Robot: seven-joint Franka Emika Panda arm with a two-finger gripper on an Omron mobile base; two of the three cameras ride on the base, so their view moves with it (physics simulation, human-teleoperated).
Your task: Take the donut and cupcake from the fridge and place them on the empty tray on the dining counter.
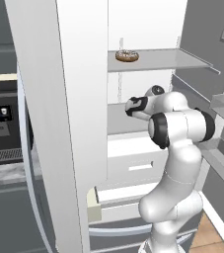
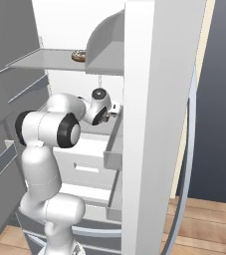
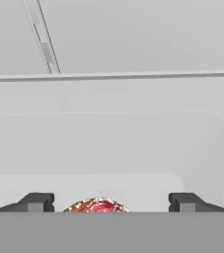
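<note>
The cupcake point(image 3: 97, 206) is seen at bottom centre, between the 2 spread fingertips of the gripper point(image 3: 111, 202), ungripped.

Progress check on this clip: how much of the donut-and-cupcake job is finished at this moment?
Done: the fridge stands open and the arm has reached into it. In hand: in the hand view, the gripper is open, with the cupcake low between its fingertips, not yet grasped. Left: lifting the cupcake, then the donut, which sits untouched on the upper shelf, and carrying both to the tray on the dining counter.
</note>
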